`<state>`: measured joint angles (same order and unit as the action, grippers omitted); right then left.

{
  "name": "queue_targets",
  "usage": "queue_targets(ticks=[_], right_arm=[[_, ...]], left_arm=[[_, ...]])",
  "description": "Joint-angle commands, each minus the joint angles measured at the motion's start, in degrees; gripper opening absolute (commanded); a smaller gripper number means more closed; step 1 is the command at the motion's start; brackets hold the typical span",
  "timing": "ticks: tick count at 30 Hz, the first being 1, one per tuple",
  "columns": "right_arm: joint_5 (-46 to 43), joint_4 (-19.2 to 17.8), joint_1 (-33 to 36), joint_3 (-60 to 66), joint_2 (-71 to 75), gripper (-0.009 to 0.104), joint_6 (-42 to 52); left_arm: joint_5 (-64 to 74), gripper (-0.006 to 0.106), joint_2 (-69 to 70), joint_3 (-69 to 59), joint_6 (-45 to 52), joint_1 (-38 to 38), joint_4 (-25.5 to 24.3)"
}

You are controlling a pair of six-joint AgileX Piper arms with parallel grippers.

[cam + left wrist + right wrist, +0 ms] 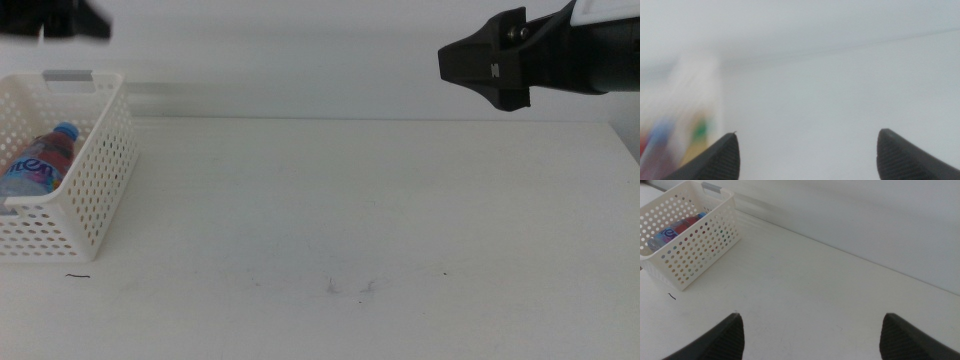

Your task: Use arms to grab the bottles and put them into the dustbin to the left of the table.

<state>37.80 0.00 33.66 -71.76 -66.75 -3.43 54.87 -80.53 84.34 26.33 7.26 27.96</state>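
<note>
Our right gripper (810,330) is wide open, holding nothing — the bin (700,250), bottle (677,229) inside, sits far ahead, nearer our open left gripper (807,155).

You get bright, even, diffuse light with only faint shadows: a soft one beside the dustbin (95,170) at about 3 o'clock on the white table (380,200). Your left wrist view is heavily blurred, colours smeared toward 8 o'clock. Middle and right wrist views stay reasonably sharp, slightly washed out.

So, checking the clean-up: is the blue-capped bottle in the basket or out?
In: the blue-capped bottle lies on its side inside the white basket.
</note>
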Motion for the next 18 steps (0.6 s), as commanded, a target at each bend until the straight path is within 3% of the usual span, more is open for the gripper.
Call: queue_targets(ticks=[1, 4, 9, 13, 18], right_arm=[[-0.39, -0.7, 0.14, 0.11, 0.09, 0.088, 0.3], [-0.39, -0.7, 0.14, 0.11, 0.09, 0.088, 0.3], [-0.39, -0.7, 0.14, 0.11, 0.09, 0.088, 0.3], [-0.39, -0.7, 0.14, 0.11, 0.09, 0.088, 0.3], [-0.39, -0.7, 0.14, 0.11, 0.09, 0.088, 0.3]], left_arm=[[-0.45, 0.094, 8.96, -2.59, 9.59, -2.61, 9.11], [-2.62, 0.094, 18.33, -6.56, 15.56, -5.26, 11.85], [-8.93, 0.094, 29.49, -13.12, 13.77, -6.1, 11.48], [-10.67, 0.094, 32.32, -15.36, 10.48, -6.1, 11.5], [-7.71, 0.094, 32.34, -15.36, 11.35, -6.18, 16.0]])
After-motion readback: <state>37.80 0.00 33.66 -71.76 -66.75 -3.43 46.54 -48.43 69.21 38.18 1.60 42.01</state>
